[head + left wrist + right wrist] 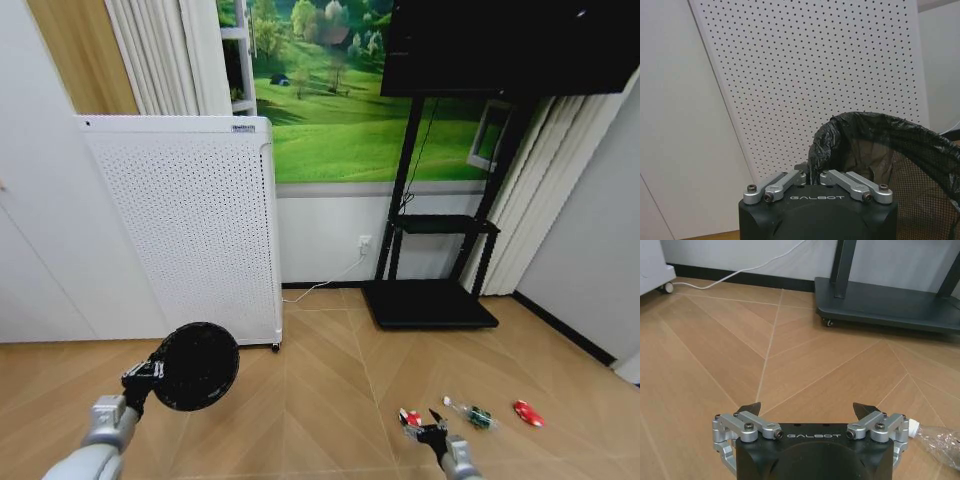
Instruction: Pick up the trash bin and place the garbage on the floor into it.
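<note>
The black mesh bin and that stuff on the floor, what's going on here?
The left gripper is shut on the rim of the small black round mesh trash bin, holding it up off the wooden floor before the white perforated cabinet. The right gripper is open low by the crumpled red-and-white wrapper. The clear green-labelled bottle and flattened red piece lie nearby.

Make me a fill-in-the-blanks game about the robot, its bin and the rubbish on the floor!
1. The left gripper holds the ___ by its rim.
2. The right gripper hangs open just above the ___.
3. The bottle has a ___ label.
4. The cabinet beside the bin is ___ in colour.

Missing words: bin; floor; green; white
</note>
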Available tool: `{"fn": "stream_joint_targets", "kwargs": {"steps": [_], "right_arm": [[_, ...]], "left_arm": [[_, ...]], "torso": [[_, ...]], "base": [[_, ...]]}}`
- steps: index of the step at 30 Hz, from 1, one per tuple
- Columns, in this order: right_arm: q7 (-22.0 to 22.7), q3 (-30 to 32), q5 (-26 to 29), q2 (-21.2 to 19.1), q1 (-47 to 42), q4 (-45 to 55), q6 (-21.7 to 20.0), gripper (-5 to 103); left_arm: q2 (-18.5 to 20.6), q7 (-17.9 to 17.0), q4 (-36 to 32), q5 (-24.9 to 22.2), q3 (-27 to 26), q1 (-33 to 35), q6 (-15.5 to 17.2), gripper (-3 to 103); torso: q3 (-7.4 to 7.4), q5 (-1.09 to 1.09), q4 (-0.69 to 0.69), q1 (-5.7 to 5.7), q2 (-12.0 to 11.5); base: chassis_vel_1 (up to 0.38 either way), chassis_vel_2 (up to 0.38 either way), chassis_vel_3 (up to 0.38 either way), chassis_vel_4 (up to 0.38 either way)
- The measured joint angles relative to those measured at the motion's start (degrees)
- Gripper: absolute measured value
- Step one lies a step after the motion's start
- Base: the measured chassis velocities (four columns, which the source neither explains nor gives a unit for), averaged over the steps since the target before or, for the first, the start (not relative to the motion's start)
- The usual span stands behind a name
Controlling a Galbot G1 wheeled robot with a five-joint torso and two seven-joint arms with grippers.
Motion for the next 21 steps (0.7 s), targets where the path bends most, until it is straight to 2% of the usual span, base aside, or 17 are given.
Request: {"fn": "stream_joint_targets", "kwargs": {"steps": [5, 9, 21], "right_arm": [[1.24, -3.37, 0.20, 0.85, 7.48, -10.74, 0.46, 100], [1.71, -4.10, 0.03, 1.22, 8.43, -13.00, 0.03, 100], [2.59, -4.43, -3.18, 5.59, 11.77, -21.08, 0.08, 100]], "left_arm": [[-0.90, -0.10, -0.79, 1.55, 1.72, -0.02, 0.06, 7], [-1.08, -0.10, -1.15, 2.04, 2.26, 0.11, 0.08, 7], [-1.86, -0.14, -1.87, 3.47, 3.57, 0.09, 0.17, 7]], "torso": [[0.00, 0.00, 0.00, 0.00, 0.00], [0.00, -0.02, -0.02, 0.00, 0.00], [0.00, -0.01, -0.02, 0.00, 0.00]], "base": [[0.000, 0.000, 0.000, 0.000], [0.000, 0.000, 0.000, 0.000], [0.000, 0.000, 0.000, 0.000]]}}
